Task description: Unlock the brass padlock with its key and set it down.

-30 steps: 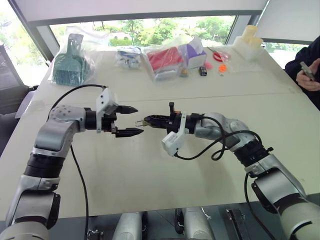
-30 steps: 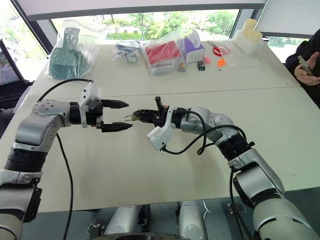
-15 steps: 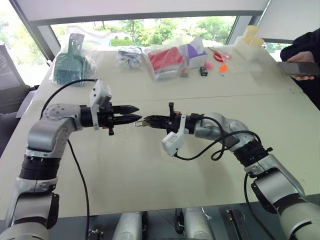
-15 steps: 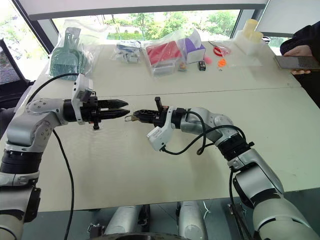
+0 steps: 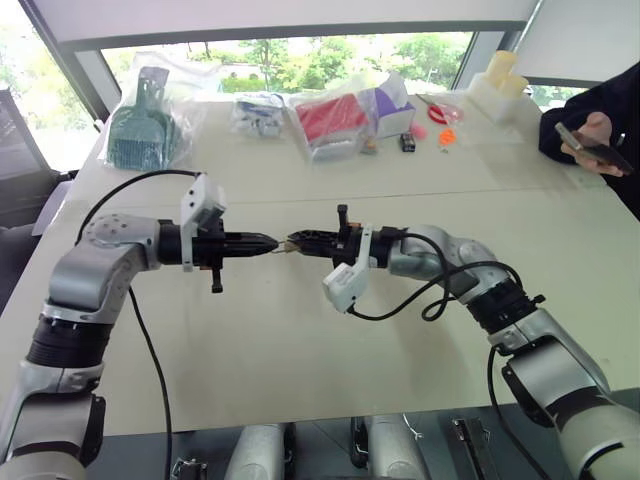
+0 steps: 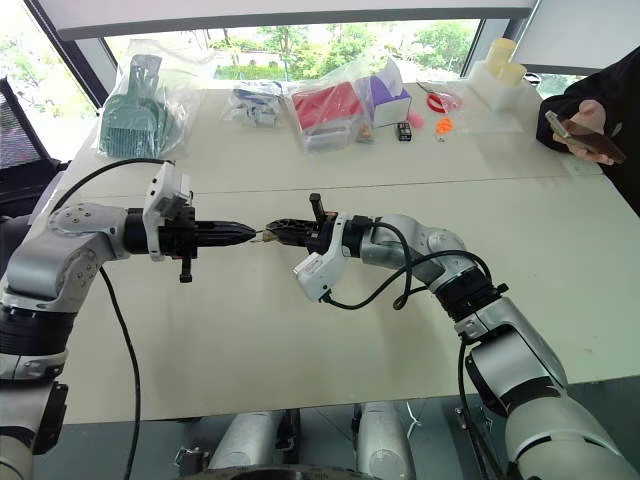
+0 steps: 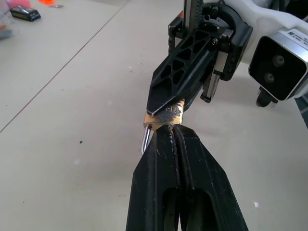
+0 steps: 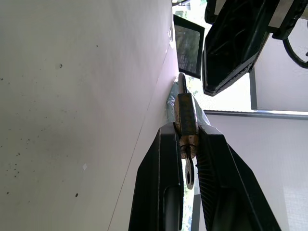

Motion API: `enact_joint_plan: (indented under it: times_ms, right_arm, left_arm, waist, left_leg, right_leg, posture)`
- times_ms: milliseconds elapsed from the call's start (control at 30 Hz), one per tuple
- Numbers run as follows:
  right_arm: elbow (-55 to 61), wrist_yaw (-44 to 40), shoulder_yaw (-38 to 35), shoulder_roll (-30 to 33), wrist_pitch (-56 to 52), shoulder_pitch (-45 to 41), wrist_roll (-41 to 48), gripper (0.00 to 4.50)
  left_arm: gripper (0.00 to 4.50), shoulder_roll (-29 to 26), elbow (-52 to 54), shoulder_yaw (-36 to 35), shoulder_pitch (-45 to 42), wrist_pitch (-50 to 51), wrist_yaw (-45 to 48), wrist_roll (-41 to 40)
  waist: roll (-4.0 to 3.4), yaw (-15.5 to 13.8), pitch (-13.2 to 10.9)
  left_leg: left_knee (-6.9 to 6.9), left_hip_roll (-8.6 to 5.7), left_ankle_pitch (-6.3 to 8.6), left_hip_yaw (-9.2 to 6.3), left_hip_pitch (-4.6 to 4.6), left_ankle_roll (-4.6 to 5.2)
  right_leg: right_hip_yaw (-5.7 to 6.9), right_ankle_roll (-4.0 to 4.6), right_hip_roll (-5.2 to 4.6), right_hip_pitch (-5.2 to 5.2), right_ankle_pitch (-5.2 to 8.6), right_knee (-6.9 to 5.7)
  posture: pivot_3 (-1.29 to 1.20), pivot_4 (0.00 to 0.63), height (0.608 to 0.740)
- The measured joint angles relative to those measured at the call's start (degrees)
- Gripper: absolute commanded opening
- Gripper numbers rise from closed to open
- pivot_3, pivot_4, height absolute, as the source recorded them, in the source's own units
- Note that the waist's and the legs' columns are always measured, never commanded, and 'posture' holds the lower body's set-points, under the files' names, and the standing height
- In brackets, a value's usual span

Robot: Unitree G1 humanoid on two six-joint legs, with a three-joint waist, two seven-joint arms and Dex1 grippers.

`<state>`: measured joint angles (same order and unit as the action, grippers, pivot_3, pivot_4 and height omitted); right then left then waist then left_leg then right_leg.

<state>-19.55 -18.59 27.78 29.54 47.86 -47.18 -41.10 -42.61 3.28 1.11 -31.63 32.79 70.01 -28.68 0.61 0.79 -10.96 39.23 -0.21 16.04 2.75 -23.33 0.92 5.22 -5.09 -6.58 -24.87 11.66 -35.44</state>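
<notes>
Left wrist view: the left gripper (image 7: 174,137), fingers pressed together, meets the tiny yellowish brass padlock (image 7: 166,117) clamped by the right gripper (image 8: 186,139) above the table. Unlocking underway; next likely needs the thin silvery shackle worked open.

The small brass padlock (image 8: 186,120) has a yellowish, slightly scuffed body and a thin silvery shackle (image 7: 145,139). A tiny silvery metal key (image 8: 189,174) hangs at its lower end. Both the left gripper (image 7: 173,139) and the right gripper (image 8: 186,144) have matte black fingers, the right one's with an open lattice pattern, and white camera housings sit on the grey arms. The wide table (image 5: 300,340) is plain off-white, faintly speckled with dark dots. At its far side lie a teal plastic comb-like tool in clear wrap (image 5: 140,130) (possibly a scoop), a red packet in a clear bag (image 5: 330,118), a purple box (image 5: 388,105) and small orange bits (image 5: 445,135).
</notes>
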Motion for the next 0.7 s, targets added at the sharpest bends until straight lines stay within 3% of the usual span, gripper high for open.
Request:
enact_joint_plan:
  times_ms: [700]
  right_arm:
    - [-0.5, -0.3, -0.3, -0.1, -1.0, 0.0, 1.5, 0.00]
  left_arm:
    - [0.02, 6.6, -12.3, 2.7, -2.9, -7.5, -1.3, 6.0]
  waist:
    - [0.00, 0.0, 0.0]
  left_leg:
    - [0.00, 0.00, 0.04, 0.02, 0.00, 0.07]
  right_leg:
    - [0.00, 0.00, 0.01, 0.00, 0.00, 0.00]
  posture:
    - [0.00, 0.150, 0.740]
